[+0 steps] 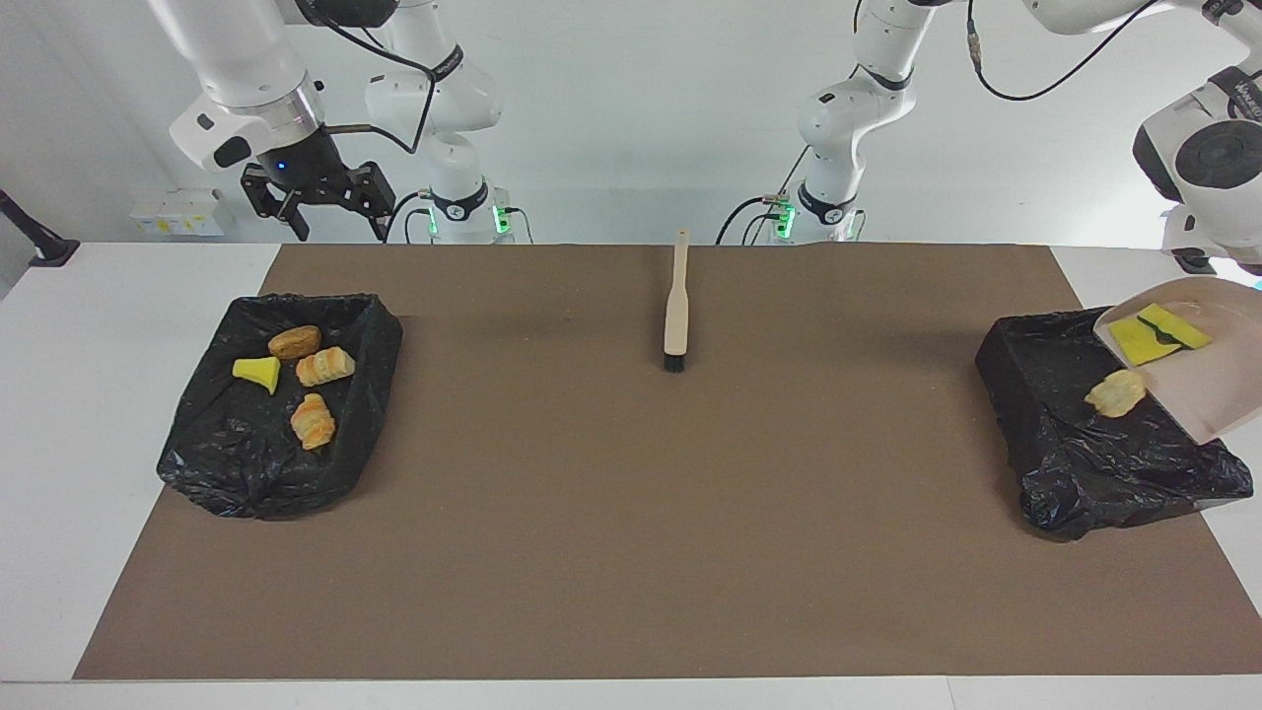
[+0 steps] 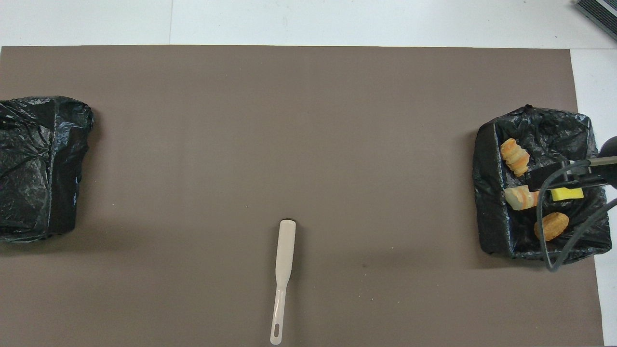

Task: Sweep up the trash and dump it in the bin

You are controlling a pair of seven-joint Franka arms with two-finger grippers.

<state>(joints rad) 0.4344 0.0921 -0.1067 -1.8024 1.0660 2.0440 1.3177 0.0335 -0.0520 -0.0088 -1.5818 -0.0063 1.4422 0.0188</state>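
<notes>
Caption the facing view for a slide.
Left arm tips dustpan over bin; bread chunk sliding out, sponges still inside.

Looking like a robotics lab, not a home or kitchen. Two white robot arms (image 1: pixel 449 118) are standing bolted at the edge of a plain white surface (image 1: pixel 118 325), w/ green status lights glowing at their bases and black cables (image 1: pixel 1045 84) hanging loose between joints. A brown mat (image 1: pixel 631 513) is covering most of the surface, marking out a work area. Walls are showing bare white, no furniture or decor. Bins lined w/ black bags (image 1: pixel 281 414) are sitting at either end holding foam and fake-food scraps (image 1: pixel 315 367), i.e. staged test props rather than real rubbish.
</notes>
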